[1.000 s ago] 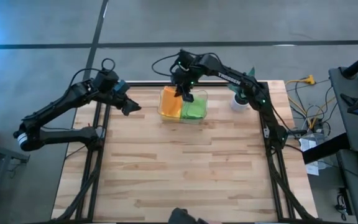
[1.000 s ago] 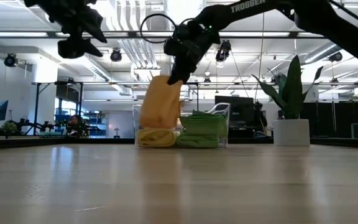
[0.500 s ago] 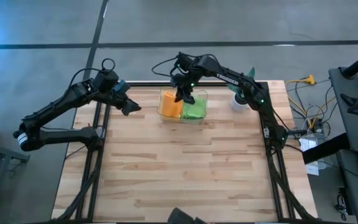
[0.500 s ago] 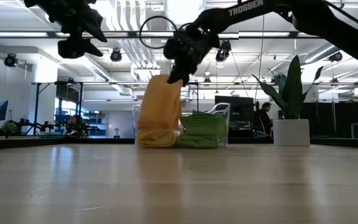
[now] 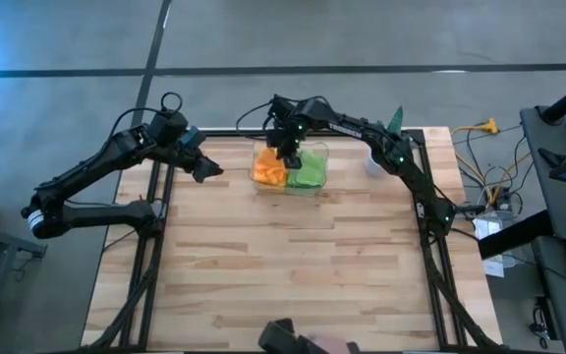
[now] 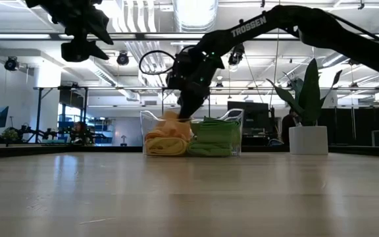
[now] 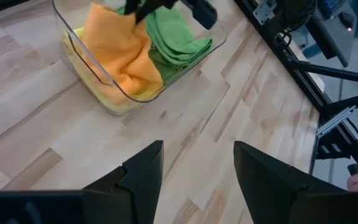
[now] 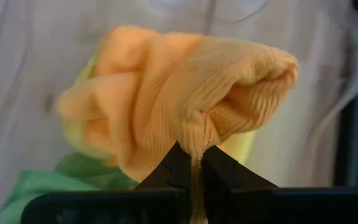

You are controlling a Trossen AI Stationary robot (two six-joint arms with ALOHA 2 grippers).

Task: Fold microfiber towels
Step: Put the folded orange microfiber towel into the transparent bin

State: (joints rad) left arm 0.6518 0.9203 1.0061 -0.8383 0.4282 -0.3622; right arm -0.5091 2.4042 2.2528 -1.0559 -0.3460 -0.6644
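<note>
A clear container (image 5: pixel 290 183) stands at the table's far middle. In it an orange towel (image 5: pixel 268 167) lies bunched on a yellow one (image 6: pixel 163 148), with folded lime green towels (image 5: pixel 310 172) beside them on the right. My right gripper (image 5: pixel 286 152) is down at the container's top, shut on the orange towel (image 8: pixel 179 99). My left gripper (image 5: pixel 204 169) hangs open and empty above the table's far left; its wrist view shows the container (image 7: pixel 92 65) from a distance. My right gripper pinches a bunched fold of the orange towel (image 8: pixel 194 146) between its two fingertips, several layers together. The fingers come from above, slanting down into the container (image 6: pixel 184 112). The towel sits crumpled and slack in the container, resting on the yellow towel.
A spiky green plant in a white pot (image 6: pixel 308 112) stands at the table's far right corner, near my right arm. The bare wooden tabletop (image 5: pixel 293 265) stretches from the container to the near edge.
My right gripper has gone down toward the container, still shut on the orange towel. The towel, which stood tall out of the container a second ago, has collapsed into a crumpled heap inside it.
</note>
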